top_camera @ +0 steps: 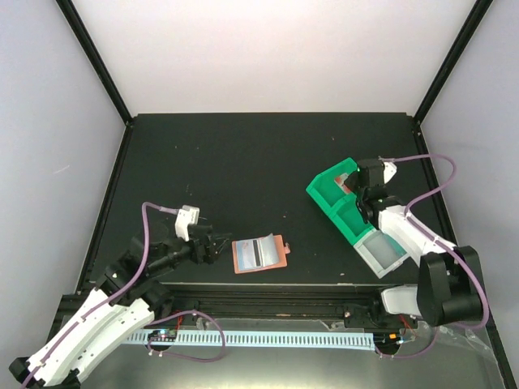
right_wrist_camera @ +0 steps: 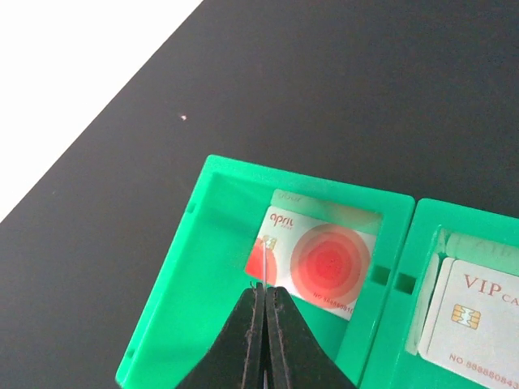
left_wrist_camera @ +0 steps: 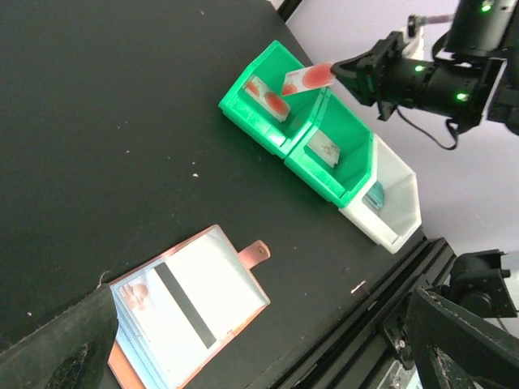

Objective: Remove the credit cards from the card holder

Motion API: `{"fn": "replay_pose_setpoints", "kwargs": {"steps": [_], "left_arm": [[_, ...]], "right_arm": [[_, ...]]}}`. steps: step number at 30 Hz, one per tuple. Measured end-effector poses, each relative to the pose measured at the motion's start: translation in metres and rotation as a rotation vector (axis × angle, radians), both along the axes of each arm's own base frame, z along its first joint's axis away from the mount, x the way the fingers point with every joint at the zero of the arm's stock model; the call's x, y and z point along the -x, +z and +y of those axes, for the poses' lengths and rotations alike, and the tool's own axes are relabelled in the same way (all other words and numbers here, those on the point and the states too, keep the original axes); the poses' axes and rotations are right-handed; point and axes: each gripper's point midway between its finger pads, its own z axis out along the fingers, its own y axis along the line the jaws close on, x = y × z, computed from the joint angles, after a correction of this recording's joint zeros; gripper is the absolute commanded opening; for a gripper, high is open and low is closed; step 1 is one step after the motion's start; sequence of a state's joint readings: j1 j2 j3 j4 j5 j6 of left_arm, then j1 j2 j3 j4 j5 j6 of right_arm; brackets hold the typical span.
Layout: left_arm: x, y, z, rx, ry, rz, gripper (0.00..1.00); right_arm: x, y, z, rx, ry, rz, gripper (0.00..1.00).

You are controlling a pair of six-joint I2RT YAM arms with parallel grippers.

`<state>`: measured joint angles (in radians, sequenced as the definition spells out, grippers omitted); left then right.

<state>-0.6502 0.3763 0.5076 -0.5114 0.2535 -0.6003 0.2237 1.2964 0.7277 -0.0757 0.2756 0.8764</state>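
Left arm [top_camera: 97, 320]: white curved shells, black joints, purple cable looping off wrist. White camera block [top_camera: 187, 219] up top. Left gripper [top_camera: 217, 245] black; fingers [left_wrist_camera: 69, 348] dark, matte, blurred up close. Right arm [top_camera: 409, 231]: white shell, fat black round joint [top_camera: 450, 293], long purple cable [top_camera: 438, 174] arcing over. Black wrist, green lights [left_wrist_camera: 416, 70] glowing. Right gripper [right_wrist_camera: 265, 292]: black, smooth, tapered to thin tips.

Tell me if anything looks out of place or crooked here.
Nothing is spilled or damaged. The wallet lies open and slightly crooked, with a striped card on it. The right hand pinches another card by one end, tilted over the green bin.
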Motion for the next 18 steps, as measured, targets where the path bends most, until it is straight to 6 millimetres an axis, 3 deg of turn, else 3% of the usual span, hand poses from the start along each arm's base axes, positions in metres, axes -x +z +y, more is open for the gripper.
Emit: {"fn": "replay_pose_setpoints", "kwargs": {"steps": [12,18], "left_arm": [[0.007,0.005,0.005,0.019,0.003,-0.018,0.99],[0.009,0.006,0.007,0.037,0.015,-0.001,0.99]], "right_arm": [[-0.024,-0.047,-0.003,-0.081,-0.123,0.044,0.01],[-0.030,-0.057,-0.001,-0.119,-0.145,0.040,0.01]]}}
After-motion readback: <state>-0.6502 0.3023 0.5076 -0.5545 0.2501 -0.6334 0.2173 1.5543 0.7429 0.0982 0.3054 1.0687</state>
